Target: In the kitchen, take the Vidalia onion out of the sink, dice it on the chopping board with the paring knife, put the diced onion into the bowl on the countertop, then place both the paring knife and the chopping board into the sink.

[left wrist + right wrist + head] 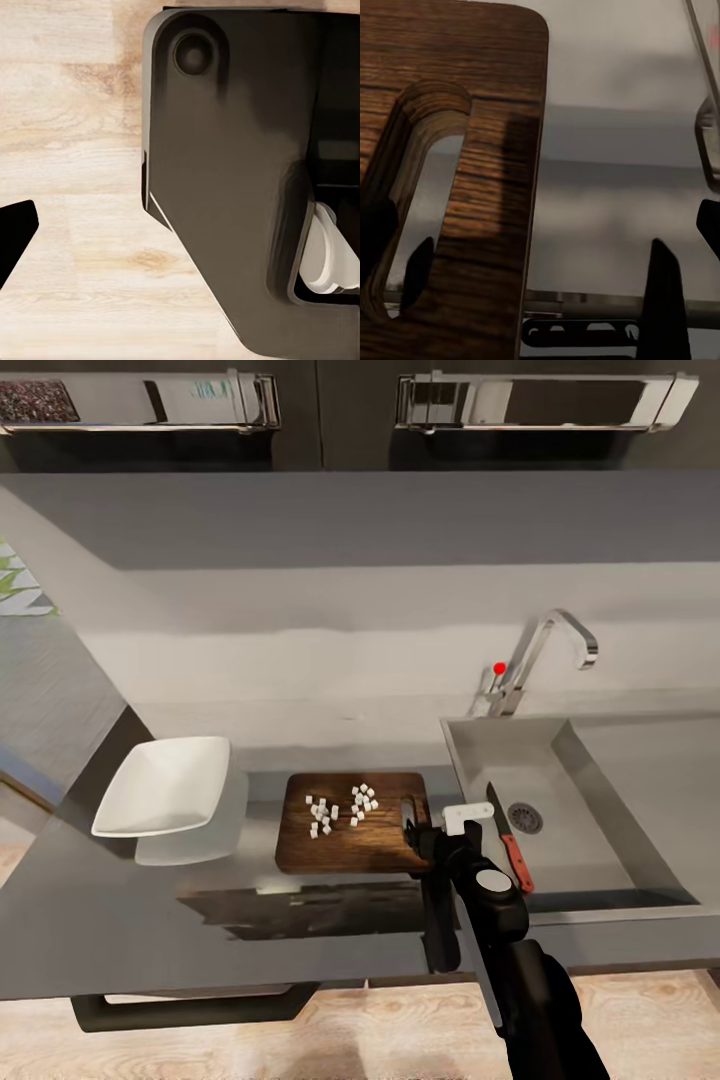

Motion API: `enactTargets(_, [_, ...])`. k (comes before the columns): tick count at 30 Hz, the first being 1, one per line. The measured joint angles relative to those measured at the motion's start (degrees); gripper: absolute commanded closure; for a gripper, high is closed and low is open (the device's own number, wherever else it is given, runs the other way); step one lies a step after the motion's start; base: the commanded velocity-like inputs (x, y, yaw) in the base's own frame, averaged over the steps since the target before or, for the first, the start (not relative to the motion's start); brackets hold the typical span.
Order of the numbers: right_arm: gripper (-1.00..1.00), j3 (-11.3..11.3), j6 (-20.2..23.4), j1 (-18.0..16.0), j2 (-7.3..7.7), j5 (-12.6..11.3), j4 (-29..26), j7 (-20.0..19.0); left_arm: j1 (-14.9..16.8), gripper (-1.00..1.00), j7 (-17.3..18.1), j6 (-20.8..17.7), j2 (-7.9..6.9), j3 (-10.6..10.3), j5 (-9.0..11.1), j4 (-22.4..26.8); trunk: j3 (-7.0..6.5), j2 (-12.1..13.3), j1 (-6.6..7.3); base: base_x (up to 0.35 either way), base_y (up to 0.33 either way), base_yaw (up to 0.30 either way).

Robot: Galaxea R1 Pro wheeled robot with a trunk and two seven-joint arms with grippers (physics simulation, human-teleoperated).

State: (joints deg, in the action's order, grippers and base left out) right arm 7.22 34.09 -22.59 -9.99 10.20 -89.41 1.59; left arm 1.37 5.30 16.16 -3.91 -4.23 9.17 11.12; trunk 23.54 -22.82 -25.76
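Brown wood grain carries two small heaps of white diced onion [340,810] on the rounded rectangular chopping board [350,850], which lies on the long grey glossy countertop [200,920] between the shallow white squarish bowl [165,785] and the grey basin of the sink [560,800]. The red-handled paring knife [510,840] already rests in that basin. The right gripper [425,830] hangs at the board's slotted end [420,187], fingers spread and holding nothing; the left gripper's state I cannot tell. It should probably grip that edge squarely and tip gently toward the bowl.
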Motion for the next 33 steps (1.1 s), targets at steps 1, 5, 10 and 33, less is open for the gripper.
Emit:
enactTargets(1, [-1.0,0.0,0.0,-0.02,0.0,0.0,0.0,0.0,0.0,-1.0,0.01,0.0,0.0,0.0,0.0,0.0,0.09,0.0,0.0,0.0,0.0,0.0])
enactTargets(5, [-1.0,0.0,0.0,0.01,0.0,0.0,0.0,0.0,0.0,-1.0,0.01,0.0,0.0,0.0,0.0,0.0,0.46,0.0,0.0,0.024,0.0,0.0])
enactTargets(10, [-1.0,0.0,0.0,0.01,0.0,0.0,0.0,0.0,0.0,-1.0,0.01,0.0,0.0,0.0,0.0,0.0,0.92,0.0,0.01,0.119,0.0,0.0])
enactTargets(33, [-1.0,0.0,-0.17,0.01,0.0,-0.45,-0.58,0.04,0.0,-1.0,0.02,0.0,0.02,0.0,0.0,0.0,1.62,-0.02,0.02,0.002,0.0,0.0])
